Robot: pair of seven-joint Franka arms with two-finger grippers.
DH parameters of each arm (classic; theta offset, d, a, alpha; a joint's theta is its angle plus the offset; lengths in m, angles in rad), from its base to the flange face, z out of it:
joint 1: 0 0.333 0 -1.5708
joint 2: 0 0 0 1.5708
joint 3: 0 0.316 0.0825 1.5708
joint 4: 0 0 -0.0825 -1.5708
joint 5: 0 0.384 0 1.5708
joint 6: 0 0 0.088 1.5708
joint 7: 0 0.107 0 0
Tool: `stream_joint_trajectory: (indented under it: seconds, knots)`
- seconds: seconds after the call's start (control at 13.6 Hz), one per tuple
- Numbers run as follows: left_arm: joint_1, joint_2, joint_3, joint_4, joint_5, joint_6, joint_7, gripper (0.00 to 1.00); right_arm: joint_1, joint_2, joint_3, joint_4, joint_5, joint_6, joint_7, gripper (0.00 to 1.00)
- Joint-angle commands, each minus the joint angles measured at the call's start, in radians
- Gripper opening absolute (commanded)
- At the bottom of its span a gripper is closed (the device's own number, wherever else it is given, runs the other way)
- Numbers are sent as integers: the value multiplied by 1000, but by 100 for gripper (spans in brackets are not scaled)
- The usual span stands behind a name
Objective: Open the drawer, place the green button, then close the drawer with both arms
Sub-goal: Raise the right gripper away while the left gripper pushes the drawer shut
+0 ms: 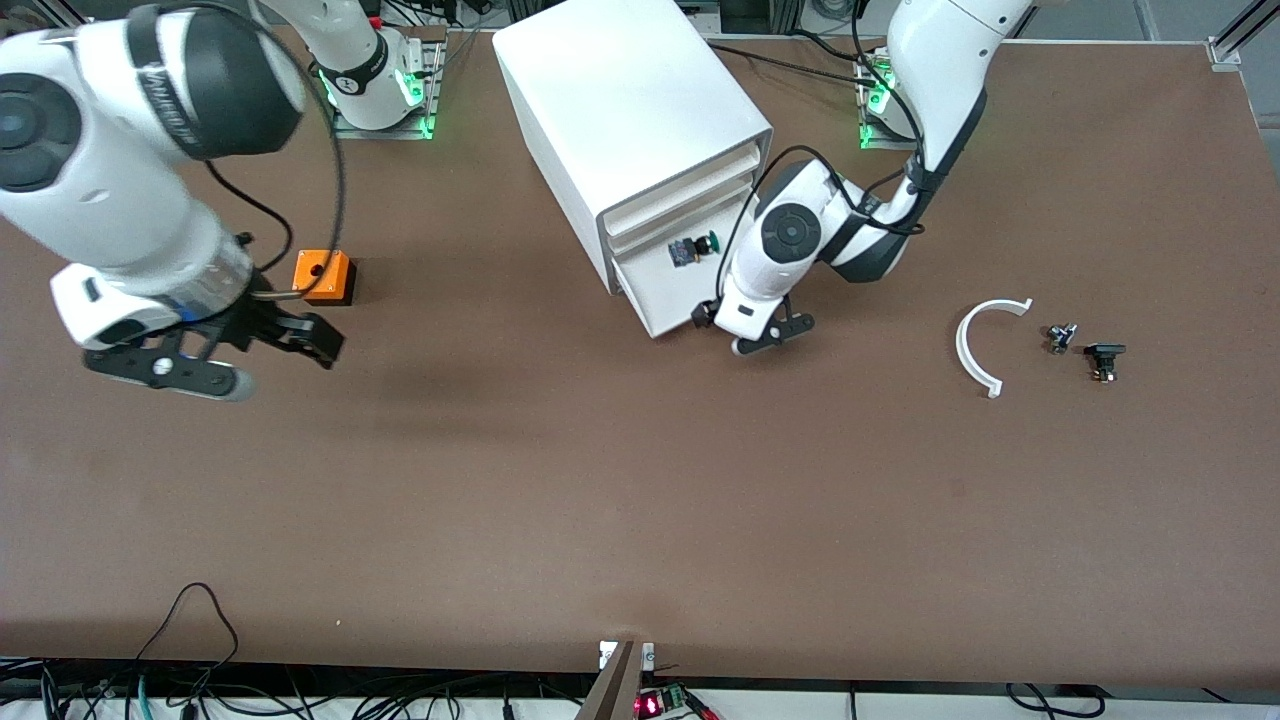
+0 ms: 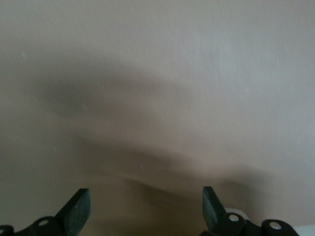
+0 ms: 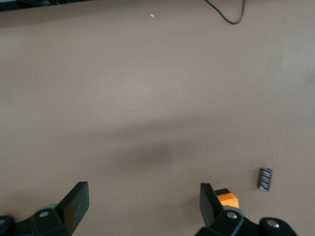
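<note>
Right pincer (image 1: 270, 350), fingers spread and empty, hangs over the bare brown surface (image 1: 620, 500) toward the right arm's end, near the orange cube (image 1: 324, 276). Left pincer (image 1: 765, 335), likewise spread and empty, sits low at the front of the pulled-out lowest drawer (image 1: 690, 275) of the white cabinet (image 1: 630, 120). The green-capped button (image 1: 711, 241) lies in that drawer beside a small dark part (image 1: 682, 252).

The wide brown matte table (image 1: 620, 500) carries a big white box-shaped cabinet (image 1: 620, 110) near the arms' bases. An orange cube with a hole (image 1: 324, 276) sits toward the right arm's end. A curved white plastic strip (image 1: 975, 350) and two small black parts (image 1: 1085, 350) lie toward the left arm's end.
</note>
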Motion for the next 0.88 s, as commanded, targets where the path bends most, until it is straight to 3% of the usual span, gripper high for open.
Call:
stream_joint_trajectory:
  seconds: [0.0,0.29,0.59,0.81]
  knots:
    - [1,-56,-43,-75,12,1,-5,100,-63,-120,10,-153,20,17,-69,100]
    - [1,-73,-120,-104,12,-36,-2,100,-62,-181,-107,-244,60,26,-265,100]
    - [1,-73,-137,-109,12,-41,-2,100,-56,-197,-225,-285,104,42,-494,100]
    - [2,-79,-137,-113,12,-44,-5,100,-4,-217,-260,-307,106,46,-500,100]
